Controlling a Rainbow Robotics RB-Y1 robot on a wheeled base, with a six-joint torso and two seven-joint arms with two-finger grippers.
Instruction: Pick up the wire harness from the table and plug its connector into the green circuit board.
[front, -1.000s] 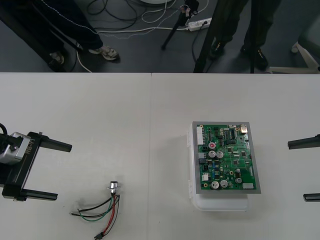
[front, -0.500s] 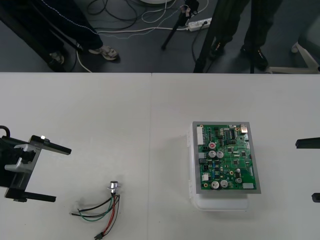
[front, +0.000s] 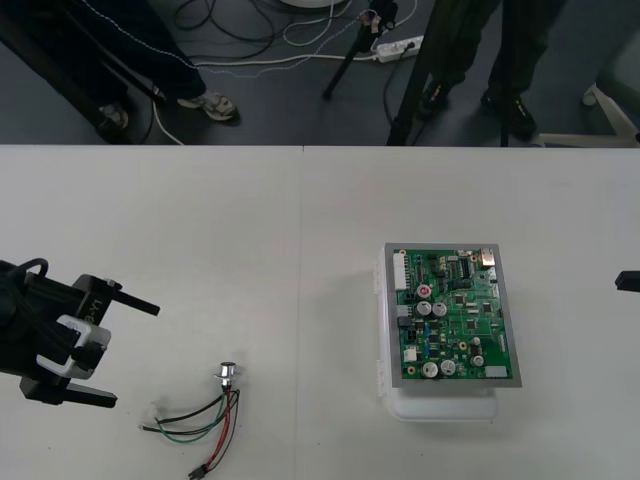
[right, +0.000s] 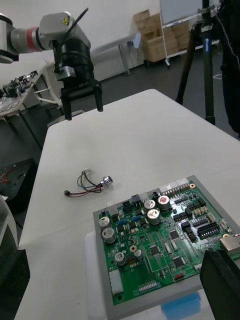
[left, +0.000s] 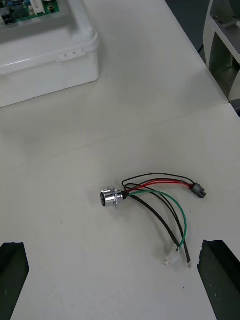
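The wire harness (front: 205, 420) lies loose on the table near the front edge, left of centre. Its round metal socket (front: 227, 375) points away from the front edge and its small black plug (front: 197, 472) lies nearest that edge. My left gripper (front: 137, 355) hovers open just left of the harness. In the left wrist view the harness (left: 150, 200) lies between and ahead of the two spread fingers (left: 12, 275), untouched. The green circuit board (front: 452, 315) sits on its white base (front: 440, 405) right of centre. One finger (front: 628, 280) of my right gripper shows at the right edge.
In the right wrist view the board (right: 165, 235) is close below, with the harness (right: 87, 182) and the left gripper (right: 82, 102) beyond it. The table's far edge runs along the dark floor strip with cables and tripod legs.
My left gripper has turned and swung toward the harness, dropping a little nearer the front edge. The right gripper has drawn back to the right, almost out of the front view.
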